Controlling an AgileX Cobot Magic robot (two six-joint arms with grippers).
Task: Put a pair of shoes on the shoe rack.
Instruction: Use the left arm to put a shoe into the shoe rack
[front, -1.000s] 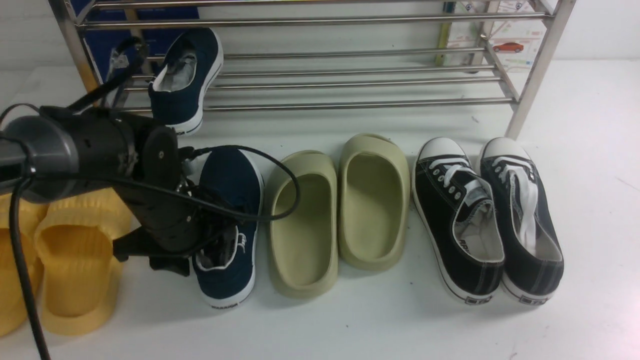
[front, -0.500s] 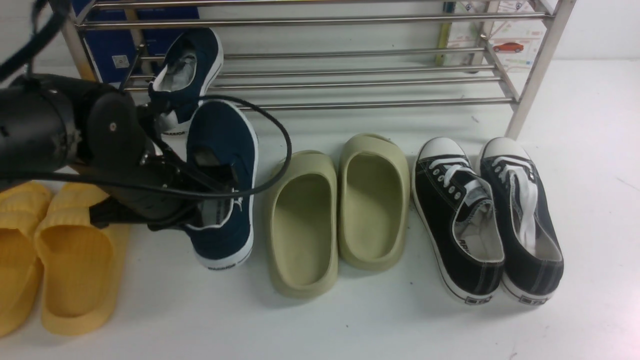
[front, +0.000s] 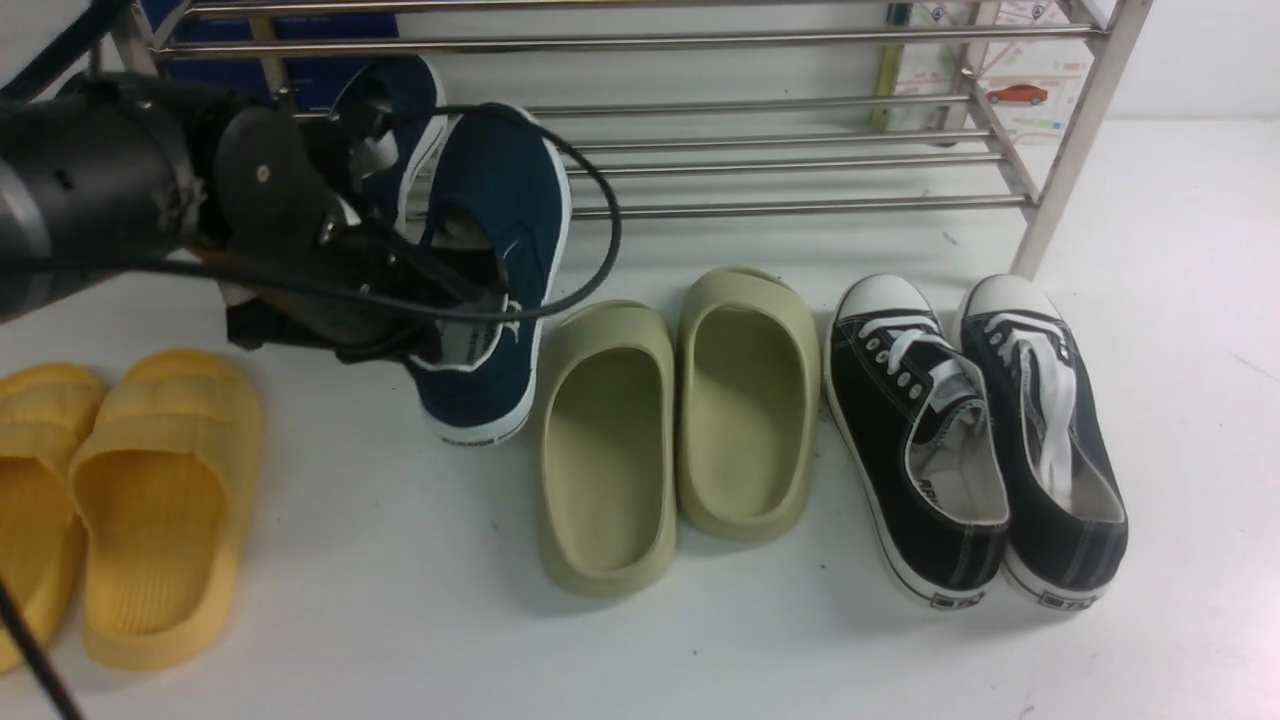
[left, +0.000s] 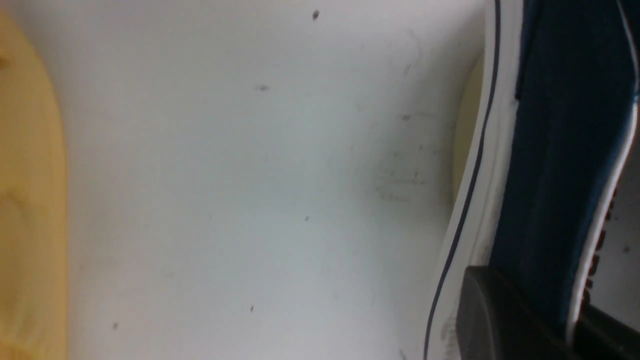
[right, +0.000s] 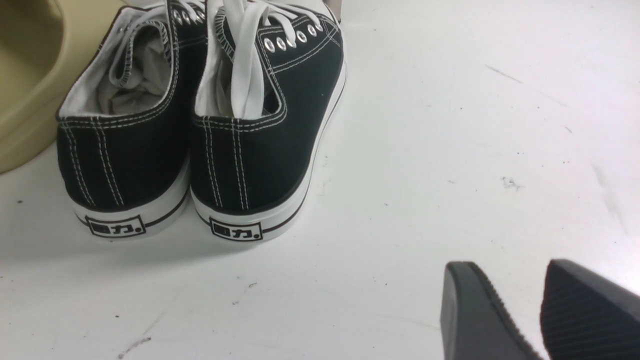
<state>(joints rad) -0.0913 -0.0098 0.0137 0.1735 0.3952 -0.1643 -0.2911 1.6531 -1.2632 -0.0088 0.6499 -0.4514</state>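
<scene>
The steel shoe rack (front: 780, 105) stands at the back. One navy slip-on (front: 405, 85) rests on its lower bars at the left, partly hidden by my left arm. My left gripper (front: 470, 310) is shut on the second navy slip-on (front: 500, 180), gripping the side wall of its opening. It holds the shoe off the floor, toe toward the rack and just in front of the bars. In the left wrist view the fingers (left: 495, 320) clamp the navy side wall. My right gripper (right: 515, 270) is open and empty over bare floor, and is outside the front view.
Olive-green foam slippers (front: 680, 420) lie in the middle. Black lace-up sneakers (front: 975, 430) lie to their right, and also show in the right wrist view (right: 200, 125). Yellow slippers (front: 150, 500) lie at the front left. The rack's right leg (front: 1075, 140) stands behind the sneakers.
My left gripper has lifted the navy slip-on off the floor and carried it up and forward toward the rack, next to the other navy shoe.
</scene>
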